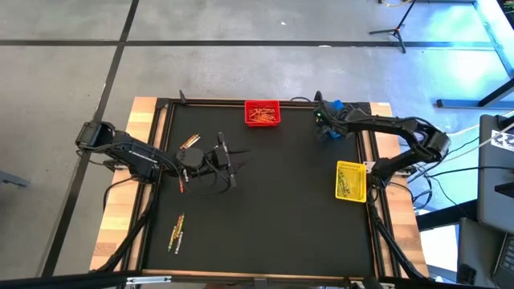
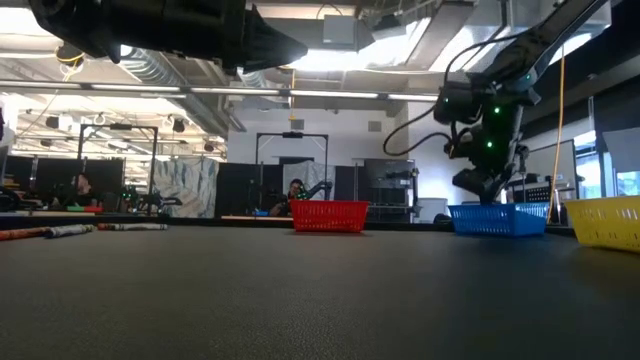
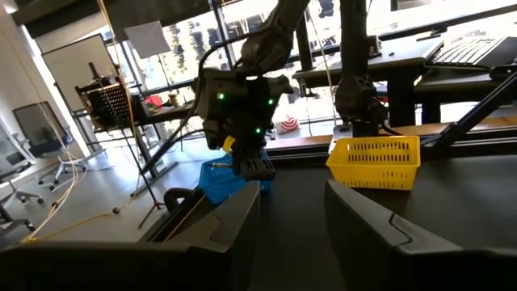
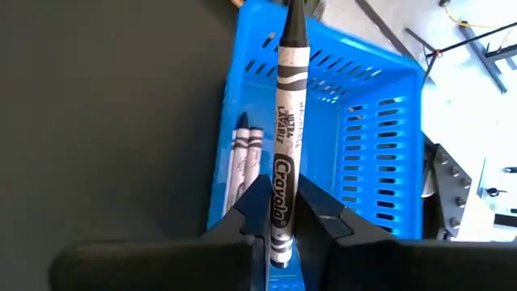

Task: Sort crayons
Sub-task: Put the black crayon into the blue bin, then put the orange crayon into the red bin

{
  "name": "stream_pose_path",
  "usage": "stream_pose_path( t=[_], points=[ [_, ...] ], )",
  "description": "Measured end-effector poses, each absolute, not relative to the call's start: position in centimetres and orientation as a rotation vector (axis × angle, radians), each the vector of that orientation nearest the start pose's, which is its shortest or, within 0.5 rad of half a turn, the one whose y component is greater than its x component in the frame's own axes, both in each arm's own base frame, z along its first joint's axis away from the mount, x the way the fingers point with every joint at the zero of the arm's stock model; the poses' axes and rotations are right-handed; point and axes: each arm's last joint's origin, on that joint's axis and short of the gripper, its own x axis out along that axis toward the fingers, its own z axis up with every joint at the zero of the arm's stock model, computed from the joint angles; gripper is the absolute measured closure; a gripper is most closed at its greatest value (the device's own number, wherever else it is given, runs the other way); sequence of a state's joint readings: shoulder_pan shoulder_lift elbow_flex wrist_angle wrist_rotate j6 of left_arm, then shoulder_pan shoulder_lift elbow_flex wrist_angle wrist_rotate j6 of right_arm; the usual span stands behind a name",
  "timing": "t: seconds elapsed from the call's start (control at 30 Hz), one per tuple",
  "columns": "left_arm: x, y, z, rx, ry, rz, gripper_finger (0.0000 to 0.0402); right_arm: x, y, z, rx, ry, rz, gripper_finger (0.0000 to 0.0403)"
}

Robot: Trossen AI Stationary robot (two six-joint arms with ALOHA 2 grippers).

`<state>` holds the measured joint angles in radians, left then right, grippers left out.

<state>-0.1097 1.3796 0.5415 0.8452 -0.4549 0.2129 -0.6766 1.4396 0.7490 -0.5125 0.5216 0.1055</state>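
Observation:
My right gripper [image 4: 279,202] hangs over the blue bin [image 4: 363,137] at the table's far right, shut on a grey-wrapped crayon [image 4: 289,97] with a dark tip. Two grey crayons [image 4: 244,158] lie in that bin. Loose crayons lie on the mat at the left: orange ones [image 1: 189,143], a red one [image 1: 181,183] and several more [image 1: 177,231] nearer the front. My left gripper [image 1: 233,163] hovers open at centre left, pointing level toward the right side, with nothing between its fingers [image 3: 234,218]. My right gripper pinches the crayon's wrapped shaft near its butt end [image 4: 280,212] between its two fingers. The fingers slant down from above. The crayon runs along them, its dark tip [image 4: 294,20] sticking out ahead, lifted clear over the blue bin.
A red bin [image 1: 263,113] holding crayons stands at the far middle. A yellow bin [image 1: 350,180] with crayons sits at the right edge. Wooden borders frame the black mat [image 1: 273,217], whose middle and near right are bare.

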Motion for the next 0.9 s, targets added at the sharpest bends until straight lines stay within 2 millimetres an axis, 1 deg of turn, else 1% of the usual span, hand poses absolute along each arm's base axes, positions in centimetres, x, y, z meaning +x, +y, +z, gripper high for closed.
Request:
stream_pose_path(
  t=[0.1,0.2,0.27,0.4,0.47,0.57,0.7,0.8,0.9],
  points=[
    [27.2,-1.7,22.1,0.209,0.030,0.345,0.0269,18.4,-16.8,16.2,0.163,1.239,-1.141,0.0368],
    [27.2,-1.7,22.1,0.209,0.030,0.344,0.0269,18.4,-16.9,16.0,0.155,1.241,-1.173,0.0358],
    [27.2,-1.7,22.1,0.209,0.030,0.343,0.0269,18.4,-16.9,15.9,0.157,1.244,-1.169,0.0341],
    [27.2,-1.7,22.1,0.209,0.030,0.342,0.0269,18.4,-16.8,15.9,0.155,1.258,-1.165,0.0291],
    [27.2,-1.7,22.1,0.209,0.029,0.342,0.0269,18.4,-16.8,16.2,0.150,1.284,-1.156,0.0270],
    [27.2,-1.7,22.3,0.205,0.016,0.343,0.0269,18.6,-16.5,17.4,0.147,1.254,-1.154,0.0250],
    [27.2,-1.7,22.3,0.209,0.010,0.343,0.0269,19.9,-15.1,20.0,0.111,1.081,-1.097,0.0245],
    [27.2,-1.7,22.1,0.216,0.033,0.341,0.0269,21.5,-13.4,21.9,0.079,0.909,-0.973,0.0246],
    [27.2,-1.4,21.7,0.198,0.075,0.349,0.0269,23.4,-11.6,23.2,0.036,0.752,-0.833,0.0246]
  ],
)
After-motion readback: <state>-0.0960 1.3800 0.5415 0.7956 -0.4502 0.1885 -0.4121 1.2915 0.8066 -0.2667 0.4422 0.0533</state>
